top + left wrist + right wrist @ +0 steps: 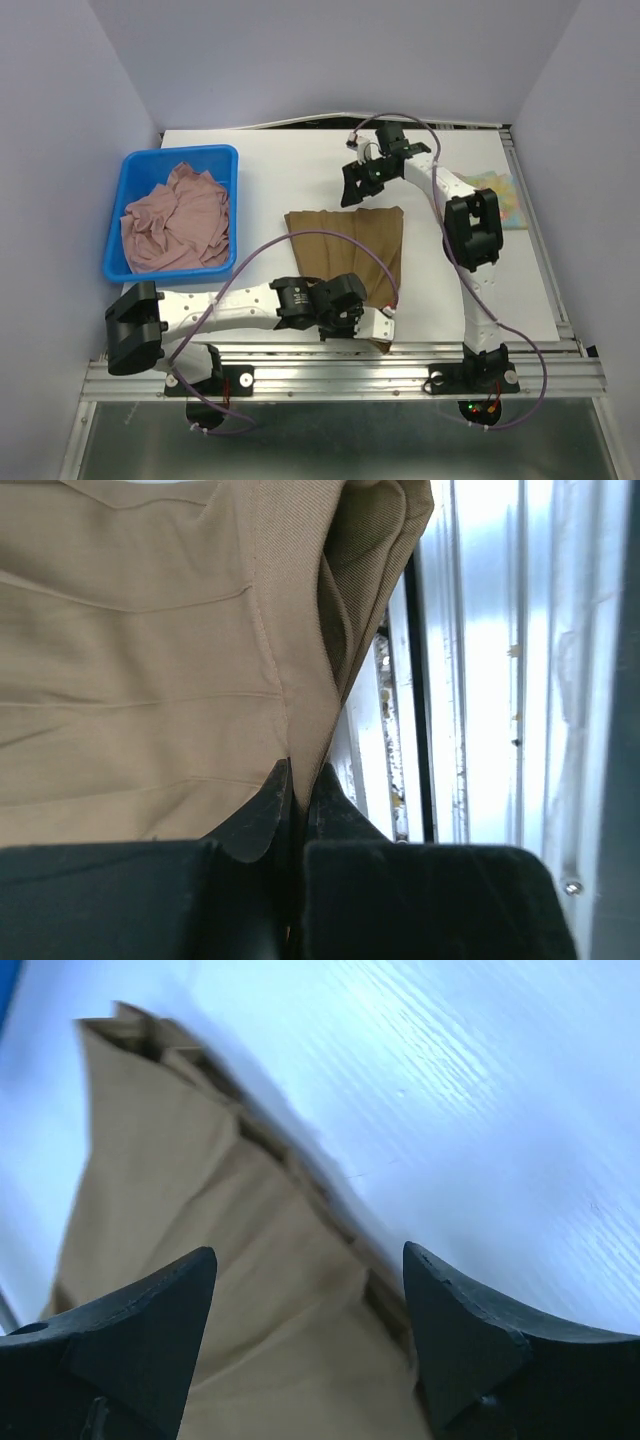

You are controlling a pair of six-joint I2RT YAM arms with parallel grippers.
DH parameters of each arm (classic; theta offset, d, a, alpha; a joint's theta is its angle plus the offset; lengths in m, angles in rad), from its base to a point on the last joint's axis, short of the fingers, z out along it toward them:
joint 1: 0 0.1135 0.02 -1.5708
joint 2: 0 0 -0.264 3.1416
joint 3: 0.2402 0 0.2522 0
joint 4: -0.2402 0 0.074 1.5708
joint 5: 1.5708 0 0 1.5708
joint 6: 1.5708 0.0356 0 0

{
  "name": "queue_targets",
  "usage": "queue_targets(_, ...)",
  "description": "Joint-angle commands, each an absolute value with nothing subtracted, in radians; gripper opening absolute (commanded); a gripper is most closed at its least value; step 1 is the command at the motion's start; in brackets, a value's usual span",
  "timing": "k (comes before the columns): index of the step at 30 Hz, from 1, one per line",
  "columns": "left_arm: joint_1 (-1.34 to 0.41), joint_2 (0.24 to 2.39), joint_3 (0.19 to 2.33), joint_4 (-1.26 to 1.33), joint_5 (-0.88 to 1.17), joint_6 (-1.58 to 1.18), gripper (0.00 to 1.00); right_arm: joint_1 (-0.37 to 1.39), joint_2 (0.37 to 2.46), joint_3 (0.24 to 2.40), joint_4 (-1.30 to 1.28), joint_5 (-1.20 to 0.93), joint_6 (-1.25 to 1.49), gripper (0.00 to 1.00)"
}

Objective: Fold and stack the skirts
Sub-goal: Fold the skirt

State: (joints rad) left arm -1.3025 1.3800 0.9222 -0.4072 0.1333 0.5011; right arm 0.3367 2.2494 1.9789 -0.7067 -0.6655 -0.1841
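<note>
Start from the table (260,160): the brown pleated skirt (345,245) lies spread in the middle of it, with its near edge reaching the front edge of the table. That skirt looks like the one being folded now.

Your left gripper (300,780) is pinched tight on the skirt's near edge, around its middle, with cloth caught right at the fingertips. Your right gripper (310,1280) stands wide with nothing between its fingers, hovering over the skirt's far edge.

To do this step well, I would bring the right gripper down on the middle of the far edge and close on every layer of the pleats, not just the top one. Check that the left pinch has more than the seam edge, because so shallow a bite could slip once you lift. Then raise both edges together and carry them across evenly so the pleats stay flat. Lift the cloth clear of the table's front edge so it does not drag.

The count:
- **Table:** one.
- **Blue plastic bin** (133,165)**:** one, at the left.
- **Skirts:** three in all.
  - The brown one.
  - A dusty pink skirt (175,220), crumpled inside the bin.
  - A pastel floral skirt (508,195) at the far right of the table, partly hidden behind the right arm.
- **Grippers:** two.
</note>
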Motion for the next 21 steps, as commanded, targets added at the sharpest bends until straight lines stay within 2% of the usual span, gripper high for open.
queue_targets(1, -1.263, 1.33, 1.067, -0.514, 0.333, 0.479, 0.0, 0.337, 2.325, 1.947, -0.612, -0.623, -0.206, 0.77)
queue_targets(2, -1.255, 1.336, 1.084, -0.541, 0.356, 0.477, 0.0, 0.337, 2.332, 1.936, -0.615, -0.633, -0.216, 0.67)
queue_targets(4, -1.209, 1.344, 1.138, -0.571, 0.437, 0.468, 0.02, 0.347, 2.339, 1.892, -0.653, -0.676, -0.232, 0.57)
queue_targets(5, -1.169, 1.356, 1.156, -0.593, 0.457, 0.46, 0.02, 0.357, 2.329, 1.869, -0.67, -0.707, -0.244, 0.48)
queue_targets(7, -1.128, 1.382, 1.218, -0.638, 0.517, 0.453, 0.02, 0.37, 2.292, 1.779, -0.673, -0.738, -0.25, 0.36)
queue_targets(11, -1.023, 1.433, 1.317, -0.707, 0.558, 0.489, 0.01, 0.394, 2.237, 1.646, -0.672, -0.813, -0.255, 0.2)
queue_targets(16, -0.924, 1.509, 1.407, -0.758, 0.578, 0.554, 0.0, 0.448, 2.194, 1.542, -0.654, -0.867, -0.273, 0.18)
queue_targets(21, -0.824, 1.618, 1.486, -0.742, 0.6, 0.598, 0.0, 0.459, 2.191, 1.526, -0.643, -0.9, -0.256, 0.18)
